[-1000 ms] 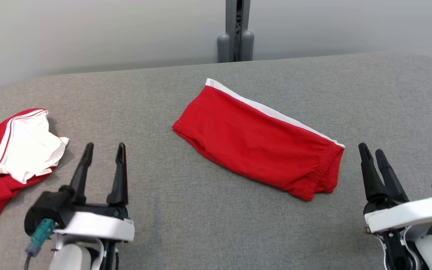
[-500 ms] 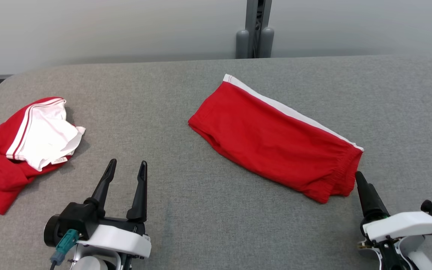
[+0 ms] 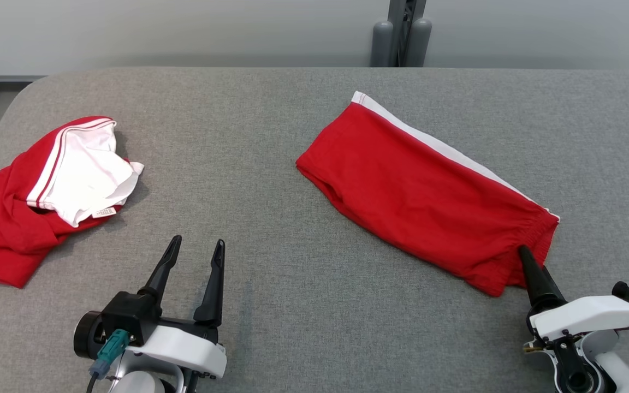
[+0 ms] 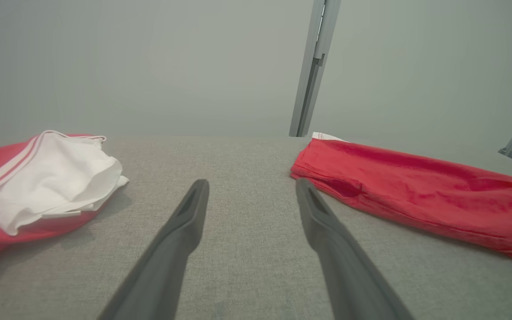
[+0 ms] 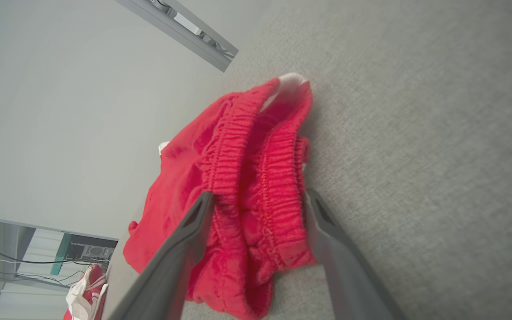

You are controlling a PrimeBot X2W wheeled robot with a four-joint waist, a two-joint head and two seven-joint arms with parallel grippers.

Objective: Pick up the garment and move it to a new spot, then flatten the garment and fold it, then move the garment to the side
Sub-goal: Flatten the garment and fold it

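The garment (image 3: pixel 423 191) is a pair of red shorts with a white side stripe, folded flat and lying aslant on the grey table (image 3: pixel 271 136). Its gathered elastic waistband (image 5: pixel 256 169) points toward my right gripper (image 3: pixel 524 254). That gripper is turned on its side and open, and in the right wrist view (image 5: pixel 258 195) its two fingers straddle the waistband end without pinching it. My left gripper (image 3: pixel 197 243) is open over bare table, left of the shorts (image 4: pixel 416 195), with nothing between its fingers (image 4: pixel 194 213).
A second red and white garment (image 3: pixel 47 191) lies crumpled at the table's left edge. A grey post (image 3: pixel 402 33) stands behind the table's far edge. The rounded left corner of the table (image 3: pixel 14 103) drops to the floor.
The head camera has turned, shifting the whole picture. My right gripper has rolled onto its side and come in from beside the shorts to straddle the waistband. Both grippers stay open.
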